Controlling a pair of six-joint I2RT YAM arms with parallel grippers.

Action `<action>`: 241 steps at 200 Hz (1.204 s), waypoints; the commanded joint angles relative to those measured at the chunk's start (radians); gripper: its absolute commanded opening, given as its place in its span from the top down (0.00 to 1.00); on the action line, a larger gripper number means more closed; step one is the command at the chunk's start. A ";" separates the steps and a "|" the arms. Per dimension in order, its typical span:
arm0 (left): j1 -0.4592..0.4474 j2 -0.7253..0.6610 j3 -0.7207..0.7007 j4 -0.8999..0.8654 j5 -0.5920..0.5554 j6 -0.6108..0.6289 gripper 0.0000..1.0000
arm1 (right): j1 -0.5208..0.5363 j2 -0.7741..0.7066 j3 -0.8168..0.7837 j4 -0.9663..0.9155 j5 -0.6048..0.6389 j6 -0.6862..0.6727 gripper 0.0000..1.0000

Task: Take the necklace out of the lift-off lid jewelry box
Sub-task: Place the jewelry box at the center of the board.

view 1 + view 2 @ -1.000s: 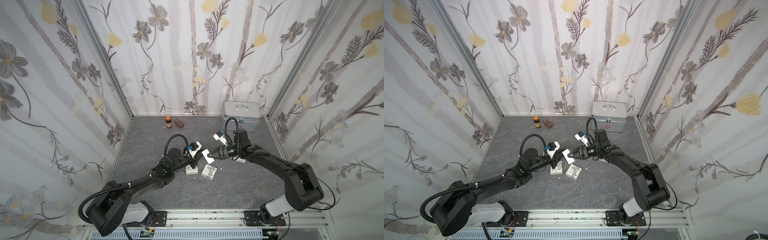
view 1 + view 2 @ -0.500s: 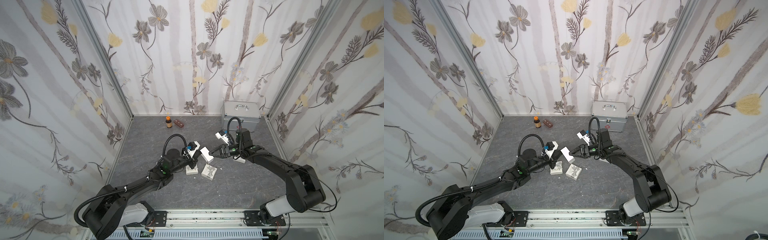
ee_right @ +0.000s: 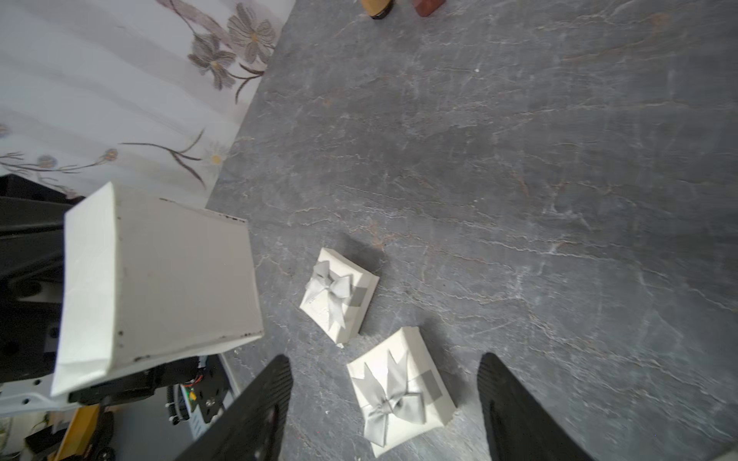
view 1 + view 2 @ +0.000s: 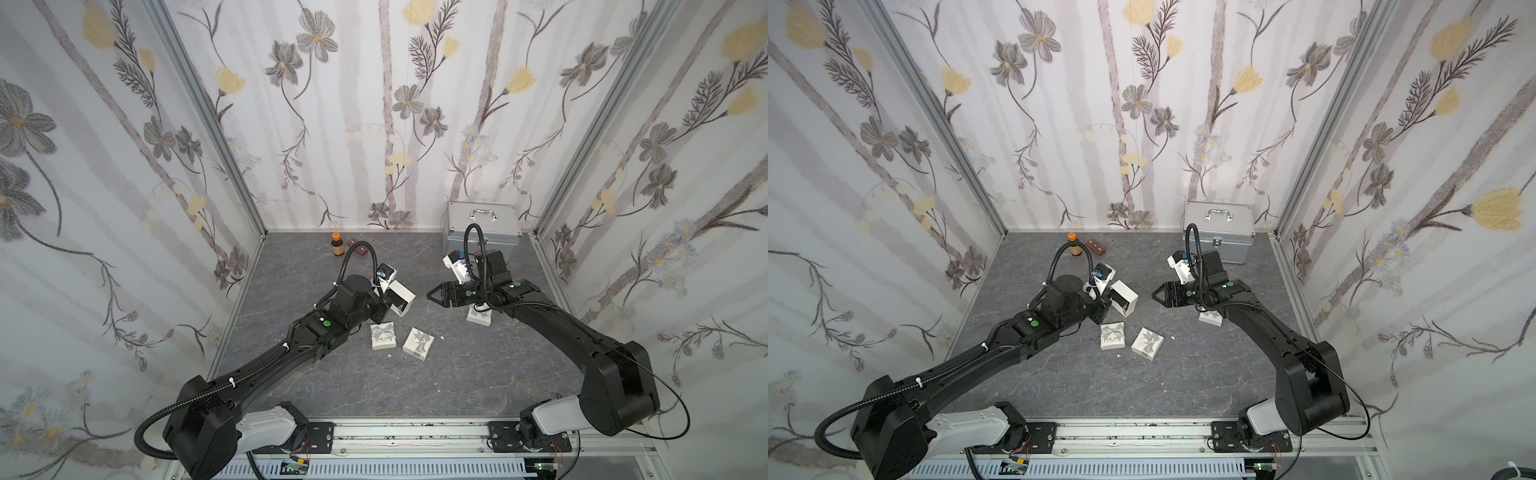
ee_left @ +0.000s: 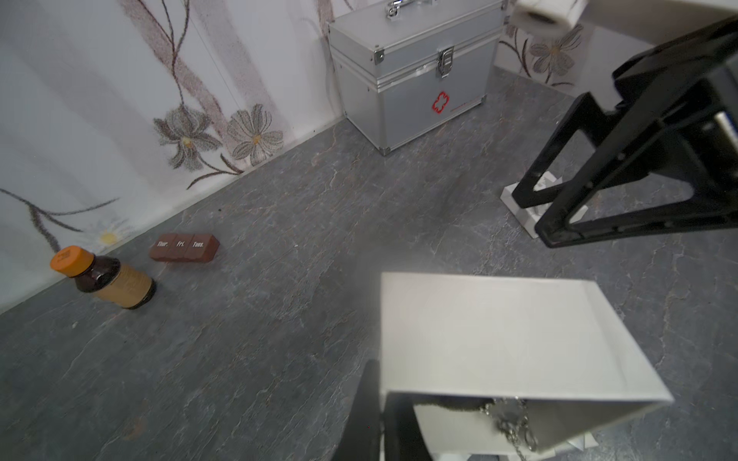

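1. Left gripper (image 4: 386, 308) is clenching one wall of the open jewelry box (image 4: 400, 296). It is holding the box up off the table (image 4: 457, 374) and tipped, likely so the chain slides toward the opening.
2. Necklace (image 5: 507, 423) is sitting bunched at the box's mouth, seemingly dangling there, not out yet.
3. Right gripper (image 4: 433, 296) is hovering released and empty, apart from the box with its tips pointing at it. It is probably lining up to pluck the chain.
4. Two bowed white boxes (image 4: 382, 336) (image 4: 418, 341) are lying closed on the table below, clear of both arms.
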 commanded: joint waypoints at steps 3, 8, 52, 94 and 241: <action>0.003 0.026 0.055 -0.199 -0.040 -0.004 1.00 | 0.006 -0.019 0.013 -0.024 0.117 -0.042 0.29; 0.003 0.056 0.067 -0.221 -0.030 -0.004 1.00 | 0.007 -0.017 0.012 -0.027 0.125 -0.046 0.29; 0.003 0.236 0.259 -0.452 0.107 -0.045 1.00 | 0.032 -0.011 0.001 -0.019 0.137 -0.061 0.29; 0.015 0.468 0.456 -0.595 0.127 -0.103 1.00 | 0.034 -0.010 -0.035 0.002 0.134 -0.068 0.29; 0.025 0.826 0.706 -0.692 0.187 -0.194 0.92 | 0.074 0.037 -0.081 0.016 0.188 -0.062 0.37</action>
